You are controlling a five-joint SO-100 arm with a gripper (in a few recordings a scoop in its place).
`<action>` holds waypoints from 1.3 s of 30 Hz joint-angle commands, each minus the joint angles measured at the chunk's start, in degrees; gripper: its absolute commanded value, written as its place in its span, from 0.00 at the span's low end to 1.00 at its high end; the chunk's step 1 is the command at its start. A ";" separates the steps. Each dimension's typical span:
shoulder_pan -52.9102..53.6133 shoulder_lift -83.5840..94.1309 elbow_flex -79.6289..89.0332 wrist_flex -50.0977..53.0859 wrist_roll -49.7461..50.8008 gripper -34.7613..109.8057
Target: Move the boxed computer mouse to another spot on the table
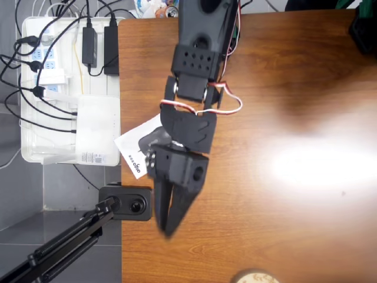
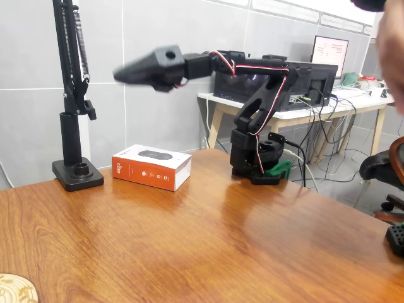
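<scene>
Black two-finger gripper (image 2: pixel 126 73) high in the air, jaws look closed, gripping nothing. Flat white box with orange-red side and pictured mouse (image 2: pixel 152 166) lies well below the jaws on the brown wood-grain table (image 2: pixel 208 246) — open wide, descend square across its short side.

One boxed computer mouse (image 2: pixel 151 166), perhaps one coaster (image 2: pixel 14 289).
</scene>
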 commanded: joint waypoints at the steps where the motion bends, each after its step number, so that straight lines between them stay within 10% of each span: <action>1: -0.18 -11.87 -5.01 -45.97 -10.72 0.24; 7: 2.72 -17.05 -7.12 -83.67 -30.50 0.24; 39: -4.13 48.52 36.65 -80.60 -32.78 0.24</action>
